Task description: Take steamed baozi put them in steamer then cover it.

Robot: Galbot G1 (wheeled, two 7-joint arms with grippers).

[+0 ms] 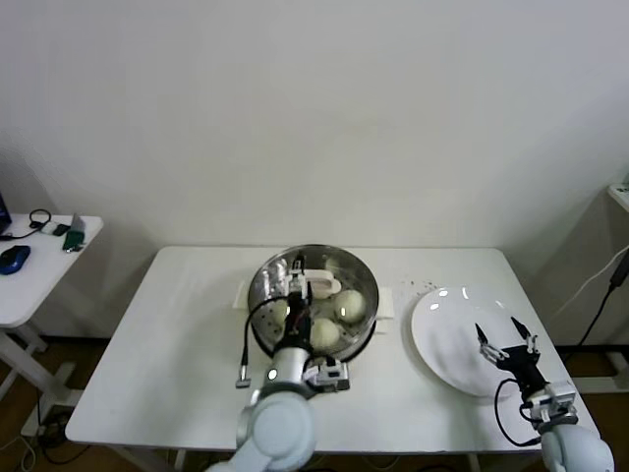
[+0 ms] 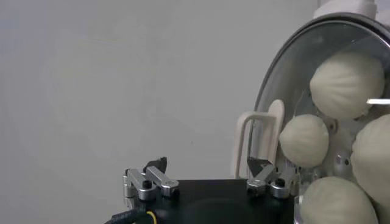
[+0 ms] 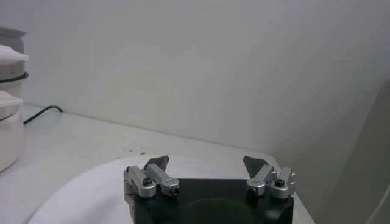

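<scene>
You have one white table (image 1: 187,334) carrying the work, its top set against a plain pale wall. The steamer (image 1: 313,305) stands directly on it, roughly mid-table toward the back edge, on its white base. The white plate (image 1: 454,344) lies flat on the table to the steamer's right, near but apart from it. A few small dark specks (image 1: 418,285) mark the tabletop between them, toward the back. To your far left, a separate small white side table (image 1: 39,270) carries a blue mouse (image 1: 14,259) and a cable.
</scene>
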